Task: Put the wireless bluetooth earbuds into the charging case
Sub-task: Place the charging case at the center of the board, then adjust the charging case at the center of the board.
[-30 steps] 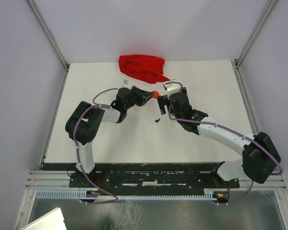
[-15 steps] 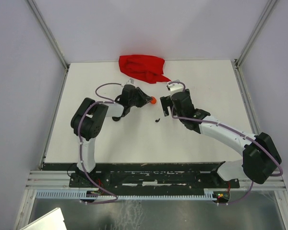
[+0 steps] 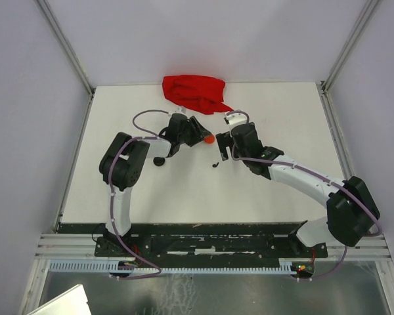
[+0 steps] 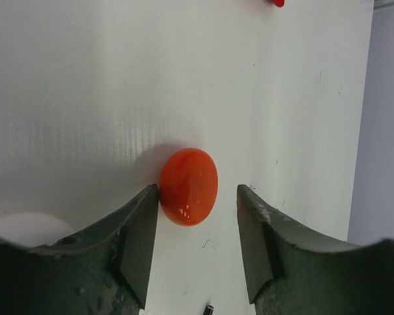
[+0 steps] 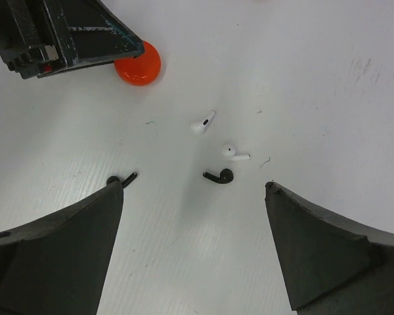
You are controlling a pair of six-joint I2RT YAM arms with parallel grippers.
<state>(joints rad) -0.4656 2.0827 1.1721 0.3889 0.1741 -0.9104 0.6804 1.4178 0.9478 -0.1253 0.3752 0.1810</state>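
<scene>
We watch our left gripper [image 4: 198, 197] let go: its jaws have parted, and the orange-red case [image 4: 188, 186] it pinched now lies on the counter [image 4: 85, 79], nearer the bases. The left arm's shift uncovered a black disc [image 3: 159, 161].

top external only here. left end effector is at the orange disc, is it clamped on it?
Observer: No. In the left wrist view the orange-red case sits on the table between the left end effector's open jaws. One finger is at its edge, with a clear gap to the other.
Operator: What's under the right arm? I see one dark speck.
Observer: The right wrist view shows four loose pieces: two white earbuds and two black earbuds.
Operator: Right one holding anything?
Observer: No. The right end effector is wide open and empty above them.
</scene>
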